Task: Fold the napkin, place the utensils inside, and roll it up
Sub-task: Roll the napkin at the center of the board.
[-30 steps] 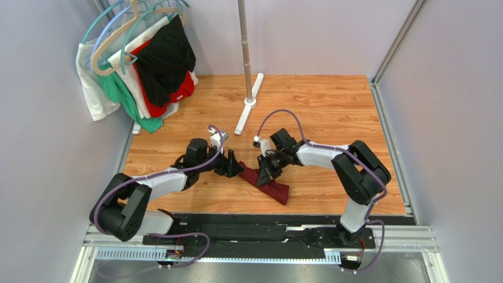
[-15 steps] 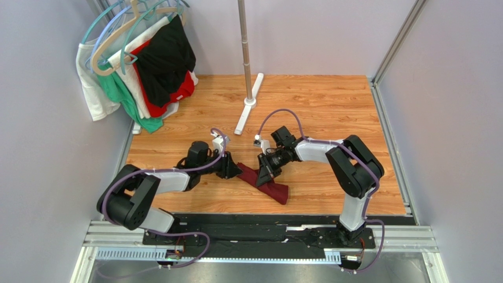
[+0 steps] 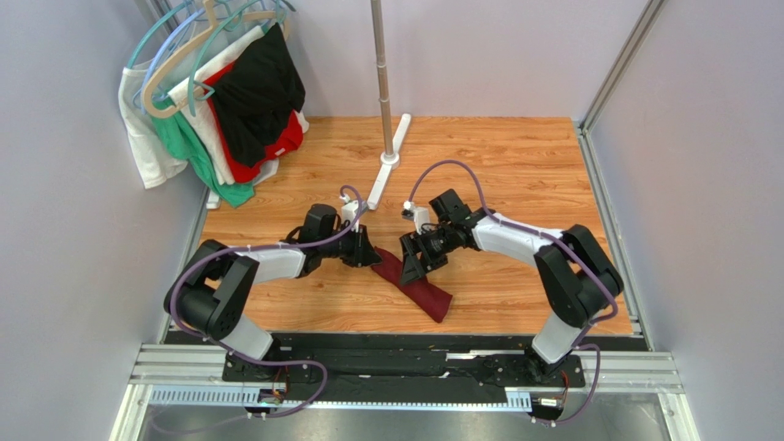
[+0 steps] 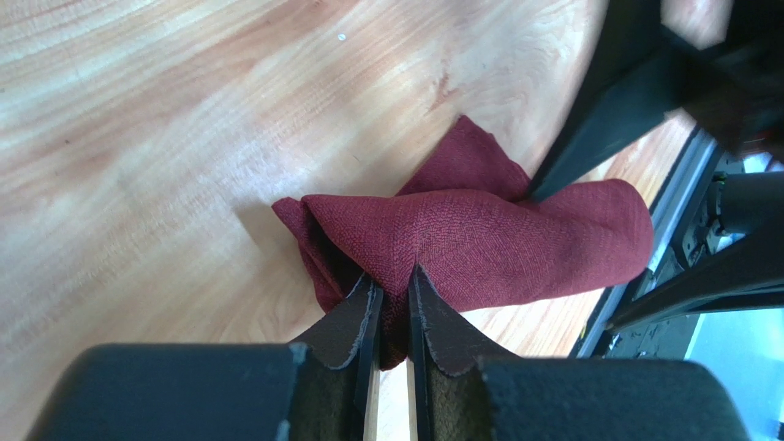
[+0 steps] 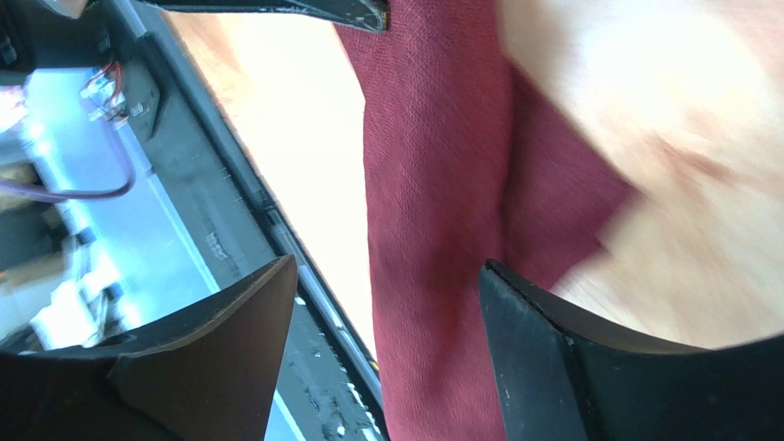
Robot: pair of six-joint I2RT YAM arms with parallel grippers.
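Note:
The napkin (image 3: 416, 287) lies as a narrow dark maroon roll on the wooden table, slanting toward the near edge. My left gripper (image 3: 370, 258) is shut on a fold of cloth at the roll's upper left end; in the left wrist view its fingertips (image 4: 391, 292) pinch the napkin (image 4: 497, 234). My right gripper (image 3: 410, 267) stands open just over the roll. The right wrist view shows wide-apart jaws (image 5: 386, 276) with the napkin (image 5: 432, 184) running beneath them, untouched. No utensils are in sight.
Garments on hangers (image 3: 221, 101) hang at the far left corner. A metal pole (image 3: 382, 73) rises from a white foot (image 3: 389, 163) at the back centre. Grey walls close both sides, and a black rail (image 3: 405, 354) runs along the near edge.
My right gripper opened and let go of the napkin. My left gripper reached in to the right and closed on the roll's end.

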